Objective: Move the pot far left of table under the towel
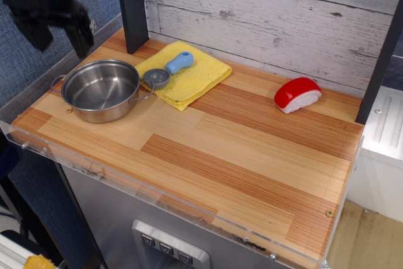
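Observation:
The shiny steel pot (pixel 101 89) stands upright at the far left of the wooden table (pixel 239 155), its wire handles out to the sides. It sits in front of and left of the yellow towel (pixel 189 75), its right handle close to the towel's edge. My gripper (pixel 60 37) hangs in the air above and behind the pot's left rim, open and empty, clear of the pot.
A blue-handled scoop (pixel 169 70) lies on the towel. A red-and-white sushi toy (pixel 297 94) sits at the back right. A dark post (pixel 132 7) stands behind the towel. A plank wall backs the table; a clear plastic strip edges its front.

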Controlling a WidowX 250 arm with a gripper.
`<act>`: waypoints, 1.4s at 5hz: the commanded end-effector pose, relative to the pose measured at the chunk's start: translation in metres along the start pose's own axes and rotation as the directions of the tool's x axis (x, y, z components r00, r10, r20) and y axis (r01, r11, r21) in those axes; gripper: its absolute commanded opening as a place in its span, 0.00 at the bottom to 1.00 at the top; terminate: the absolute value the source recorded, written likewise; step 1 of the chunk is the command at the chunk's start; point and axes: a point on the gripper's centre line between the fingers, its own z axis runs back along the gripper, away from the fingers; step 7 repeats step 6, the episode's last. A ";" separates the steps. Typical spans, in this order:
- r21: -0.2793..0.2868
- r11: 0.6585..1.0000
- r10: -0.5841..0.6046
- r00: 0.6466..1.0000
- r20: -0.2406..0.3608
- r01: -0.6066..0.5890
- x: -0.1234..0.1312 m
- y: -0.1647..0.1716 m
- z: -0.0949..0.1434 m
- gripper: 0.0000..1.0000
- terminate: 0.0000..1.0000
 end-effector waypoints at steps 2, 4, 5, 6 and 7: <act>0.076 0.996 0.031 0.986 0.165 -0.044 0.007 -0.002 0.085 1.00 0.00; 0.087 0.996 0.013 0.989 0.146 -0.026 0.007 -0.003 0.085 1.00 0.00; 0.087 0.996 0.013 0.989 0.146 -0.026 0.007 -0.003 0.085 1.00 0.00; 0.087 0.996 0.013 0.989 0.146 -0.026 0.007 -0.003 0.085 1.00 1.00; 0.087 0.996 0.013 0.989 0.146 -0.026 0.007 -0.003 0.085 1.00 1.00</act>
